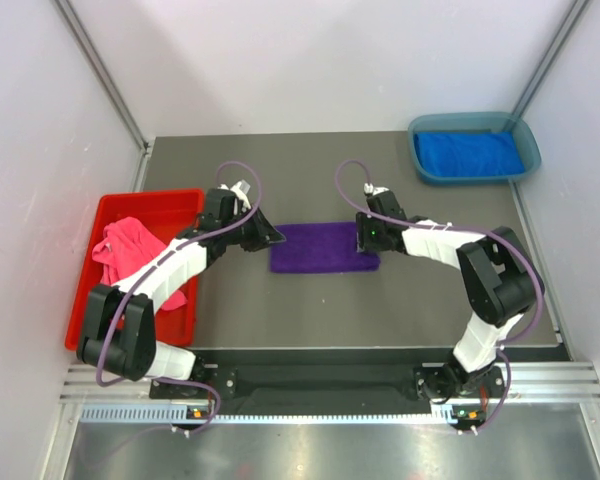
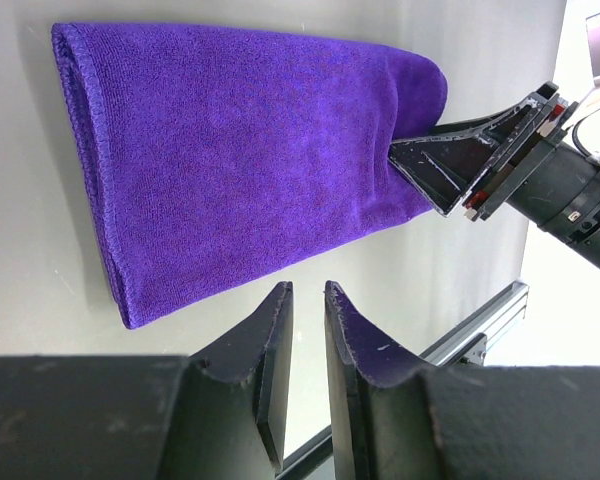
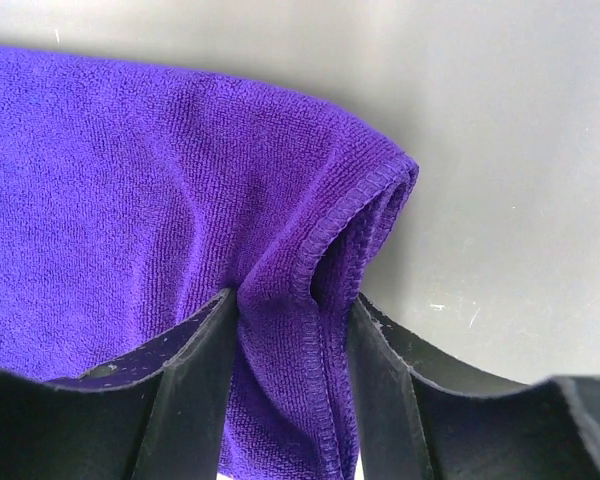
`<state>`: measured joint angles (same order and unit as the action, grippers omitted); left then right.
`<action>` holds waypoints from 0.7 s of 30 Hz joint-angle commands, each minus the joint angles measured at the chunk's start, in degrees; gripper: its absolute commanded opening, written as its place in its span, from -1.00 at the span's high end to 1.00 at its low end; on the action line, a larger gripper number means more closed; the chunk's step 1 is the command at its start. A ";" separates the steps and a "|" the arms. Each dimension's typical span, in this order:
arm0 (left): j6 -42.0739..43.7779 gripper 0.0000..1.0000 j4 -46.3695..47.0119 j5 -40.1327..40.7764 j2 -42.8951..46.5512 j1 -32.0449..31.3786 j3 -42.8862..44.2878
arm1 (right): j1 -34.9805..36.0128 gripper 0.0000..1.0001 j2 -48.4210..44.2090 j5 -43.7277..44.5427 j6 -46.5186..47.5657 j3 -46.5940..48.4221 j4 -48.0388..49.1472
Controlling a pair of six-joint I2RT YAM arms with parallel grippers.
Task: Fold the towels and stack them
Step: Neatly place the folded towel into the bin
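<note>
Red plastic bin (image 1: 175, 210) at the far left of the grey worktop (image 1: 330, 310), with a crumpled pink towel (image 1: 130, 250) lying inside it. Moving right, my left gripper (image 2: 307, 320) hovers just beside the left end of the purple towel (image 1: 325, 247). Its jaws are only a narrow slit apart, with nothing between them. The purple towel lies folded flat in the middle of the worktop, between my two arms. At its right end, my right gripper (image 3: 292, 310) is closing on the hemmed corner, with the cloth still loose between both fingers. At the far right, in the back corner, a teal tray (image 1: 470, 178) holds a folded royal blue towel (image 1: 468, 153).
</note>
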<state>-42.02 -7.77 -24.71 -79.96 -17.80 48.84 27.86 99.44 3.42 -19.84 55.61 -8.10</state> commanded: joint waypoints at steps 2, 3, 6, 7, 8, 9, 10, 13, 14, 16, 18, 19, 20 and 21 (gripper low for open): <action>0.54 0.52 1.79 -0.78 2.27 -0.22 -0.06 | -0.34 0.11 -0.03 0.28 -1.61 -0.77 -0.78; 0.62 0.52 1.53 -0.87 2.27 -0.22 0.20 | -0.78 0.13 -0.29 -0.08 -1.52 -1.12 -0.60; 0.71 0.52 1.44 -0.69 2.18 -0.22 0.20 | -2.80 0.21 -1.17 -3.14 -1.52 -2.17 0.53; 0.71 0.52 1.44 -0.60 2.18 -0.22 0.20 | -3.59 0.24 -1.44 -3.16 -1.52 -2.35 0.80; 0.71 0.52 1.53 -0.52 2.18 -0.22 0.20 | -3.77 0.28 -1.70 -5.25 -1.44 -2.53 0.98; 0.62 0.53 1.53 -0.60 2.01 -0.22 0.38 | -3.86 0.28 -1.70 -5.44 -1.61 -2.53 0.98; 0.62 0.53 1.44 -0.69 1.83 -0.22 0.47 | -3.95 0.28 -1.70 -5.44 -1.44 -2.44 0.80; 0.54 0.53 1.44 -0.60 1.74 -0.22 0.64 | -3.95 0.37 -1.97 -6.05 -1.61 -2.62 1.24; 0.54 0.53 1.44 -0.60 1.74 -0.22 0.64 | -3.86 0.41 -1.88 -6.06 -1.61 -2.53 1.33; 0.54 0.53 1.35 -0.60 1.74 -0.22 0.91 | -3.86 0.50 -1.79 -6.15 -1.52 -2.01 0.98; 0.71 0.53 1.00 -0.78 1.65 -0.22 1.08 | -3.77 0.56 -1.44 -5.80 -1.09 -1.48 0.19; 0.62 0.53 0.92 -0.78 1.74 -0.22 1.17 | -3.69 0.57 -1.44 -5.53 -1.00 -1.30 -0.16; 0.62 0.53 0.91 -0.95 1.65 -0.22 1.08 | -3.69 0.59 -1.53 -5.18 -0.73 -1.30 -0.34; 0.62 0.54 0.83 -0.95 1.83 -0.22 1.08 | -3.51 0.63 -1.61 -4.31 -0.64 -1.12 -0.86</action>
<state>-42.02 -7.81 -24.69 -79.96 -17.80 48.84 24.40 98.74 -2.20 -21.12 53.98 -6.59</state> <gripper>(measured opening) 0.233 0.205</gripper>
